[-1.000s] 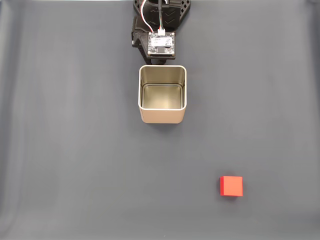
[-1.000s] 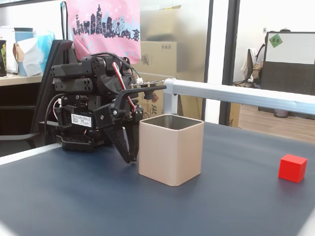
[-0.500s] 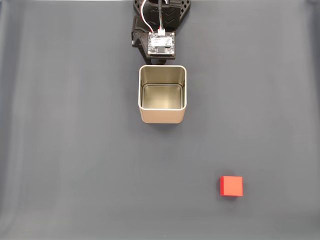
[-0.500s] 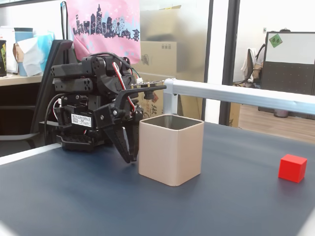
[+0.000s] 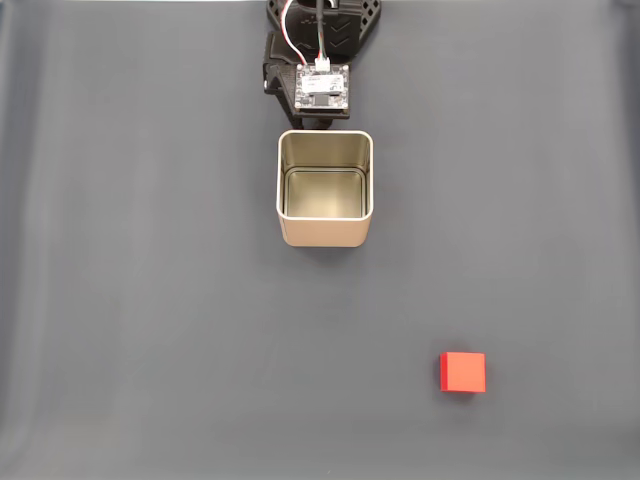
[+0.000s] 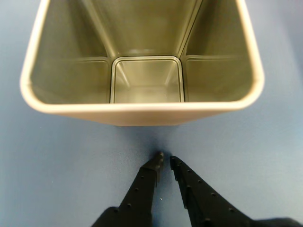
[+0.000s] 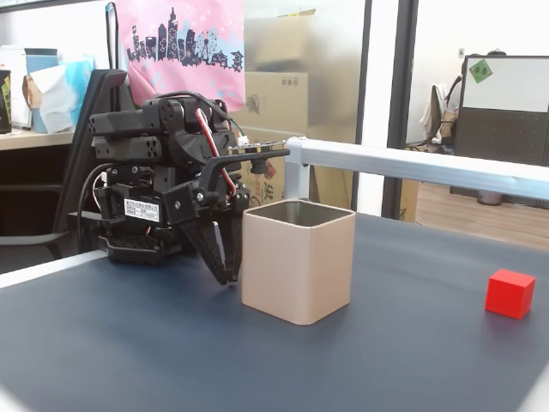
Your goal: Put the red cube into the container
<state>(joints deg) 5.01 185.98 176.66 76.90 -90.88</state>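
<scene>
Nothing is visibly changing between the earlier pictures and now: no thing is moving and no part of the arm is shifting.

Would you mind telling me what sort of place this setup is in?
Probably an office or lab: behind the dark table are cardboard boxes, glass partitions and a desk chair.

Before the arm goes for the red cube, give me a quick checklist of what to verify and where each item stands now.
1. Red cube free on the mat, nothing against it: ok.
2. Container upright: ok.
3. Container inside free of other things, wrist view: ok.
4. Gripper holding nothing: ok.
5. Jaws wide enough for the cube: not ok, nearly closed.
6. Gripper near the cube: not ok, it sits behind the container, across the mat from the cube.
</scene>
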